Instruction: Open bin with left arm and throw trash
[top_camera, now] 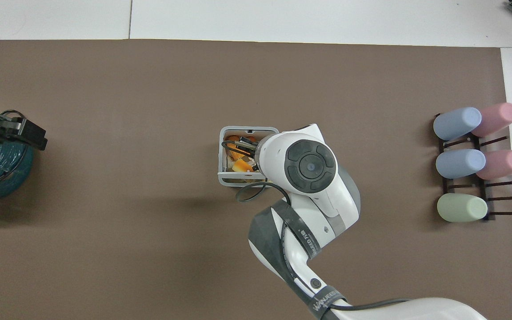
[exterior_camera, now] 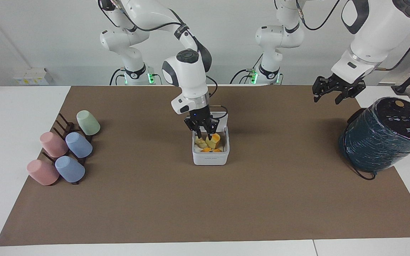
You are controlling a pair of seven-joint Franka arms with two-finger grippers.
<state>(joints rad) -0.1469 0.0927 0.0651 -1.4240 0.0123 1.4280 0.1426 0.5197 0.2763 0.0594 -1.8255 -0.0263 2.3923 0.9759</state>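
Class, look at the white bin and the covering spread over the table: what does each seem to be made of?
The bin looks like smooth moulded plastic: white, rounded corners, thin walls, slight sheen. The brown table covering looks like matte paper or thin card: flat, straight-cut edges, no shine, no visible weave, though fabric cannot be excluded.
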